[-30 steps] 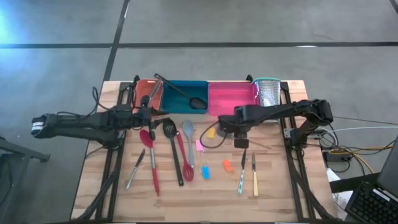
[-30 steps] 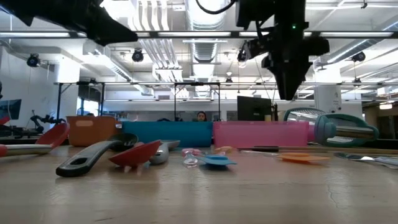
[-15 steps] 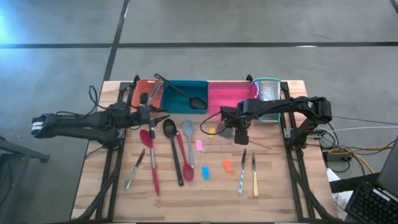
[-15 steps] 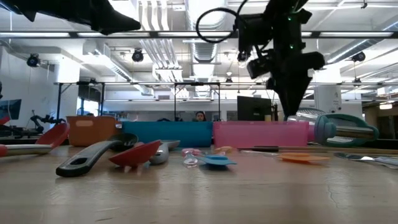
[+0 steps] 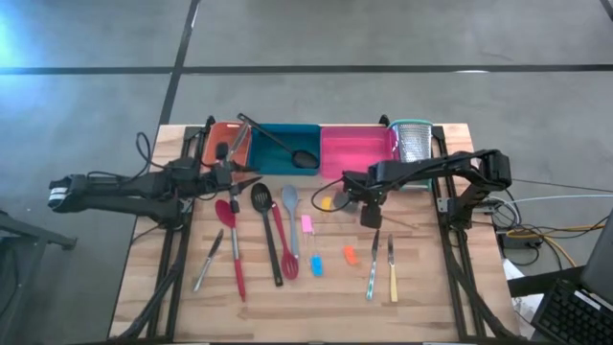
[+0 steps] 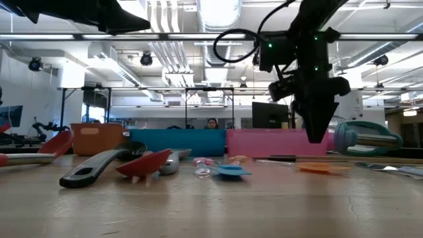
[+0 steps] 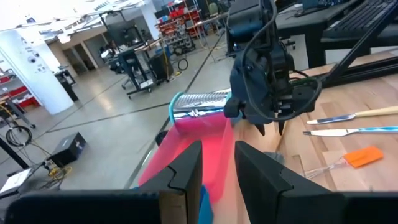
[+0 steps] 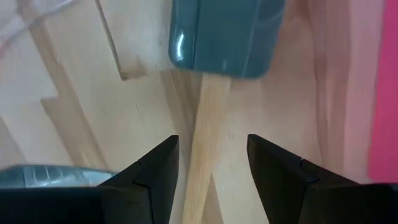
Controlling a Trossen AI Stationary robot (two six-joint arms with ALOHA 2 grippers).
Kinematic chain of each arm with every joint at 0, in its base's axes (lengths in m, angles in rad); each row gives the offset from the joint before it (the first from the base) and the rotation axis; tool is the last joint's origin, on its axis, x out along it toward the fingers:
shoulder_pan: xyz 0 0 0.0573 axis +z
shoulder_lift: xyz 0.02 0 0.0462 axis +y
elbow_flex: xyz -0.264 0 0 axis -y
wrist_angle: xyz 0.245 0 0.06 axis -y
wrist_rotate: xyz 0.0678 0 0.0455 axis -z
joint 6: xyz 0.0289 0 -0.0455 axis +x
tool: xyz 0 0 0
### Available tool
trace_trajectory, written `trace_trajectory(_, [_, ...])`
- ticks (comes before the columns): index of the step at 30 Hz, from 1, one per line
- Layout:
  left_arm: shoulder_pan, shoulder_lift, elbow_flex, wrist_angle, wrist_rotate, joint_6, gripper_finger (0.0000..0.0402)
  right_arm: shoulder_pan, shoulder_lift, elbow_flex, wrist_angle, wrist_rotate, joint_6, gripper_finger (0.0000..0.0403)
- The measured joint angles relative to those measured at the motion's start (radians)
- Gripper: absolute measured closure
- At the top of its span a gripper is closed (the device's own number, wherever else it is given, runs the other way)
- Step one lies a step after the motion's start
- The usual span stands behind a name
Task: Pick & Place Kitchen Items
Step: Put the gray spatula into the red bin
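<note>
Where the wooden table (image 5: 421, 287) fills the middle of the high view, the left arm reaches in from the frame's left. Its left tool (image 5: 239, 179) hangs just below the orange tray (image 5: 222, 134), fingers (image 7: 186, 168) slightly parted and released, with nothing between them. The right arm comes in from the right edge, and the right tool (image 5: 372, 213) points down at the table below the pink tray (image 5: 350, 153). Its fingers (image 8: 155, 168) are spread and clasp nothing. A wooden-handled spatula (image 8: 211, 112) lies beneath them, its handle running along the gap and its blue-grey head ahead of the fingertips.

Between the two trays sits the teal tray (image 5: 278, 163), where a black ladle (image 5: 278, 144) lies diagonally, handle to the upper left and bowl to the lower right. The grater (image 5: 414, 142) stands at the row's right end.

In the centre, the red spoon (image 5: 233, 244), black slotted spatula (image 5: 268, 235) and grey spatula (image 5: 290, 220) lie side by side. Their long axes run top to bottom, heads toward the trays. A knife slants at the lower left. Two knives (image 5: 391, 268) lie right of centre, blades up. The small pink (image 5: 307, 224), yellow (image 5: 326, 203), blue (image 5: 316, 265) and orange (image 5: 351, 255) tools are scattered left of them.
</note>
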Motion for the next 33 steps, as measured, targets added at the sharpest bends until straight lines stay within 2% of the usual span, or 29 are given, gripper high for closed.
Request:
trace_trajectory(14, [0.0, 0.0, -0.011, 0.008, 0.0, 0.017, 0.0303, -0.002, 0.0, -0.121, 0.139, 0.001, 0.017, 0.0215])
trace_trajectory(20, [0.0, 0.0, -0.011, 0.008, 0.0, 0.016, 0.0303, -0.002, -0.004, -0.169, 0.208, 0.026, 0.028, 0.0227])
trace_trajectory(25, [0.0, 0.0, -0.011, 0.008, 0.0, 0.008, 0.0303, -0.001, -0.004, -0.176, 0.219, 0.035, 0.048, 0.0267])
trace_trajectory(31, [0.0, 0.0, -0.011, 0.008, 0.0, -0.015, 0.0303, -0.002, -0.003, -0.174, 0.224, 0.031, 0.094, 0.0361])
trace_trajectory(33, [0.0, 0.0, -0.011, 0.008, 0.0, -0.015, 0.0303, -0.002, -0.003, -0.174, 0.224, 0.017, 0.094, 0.0362])
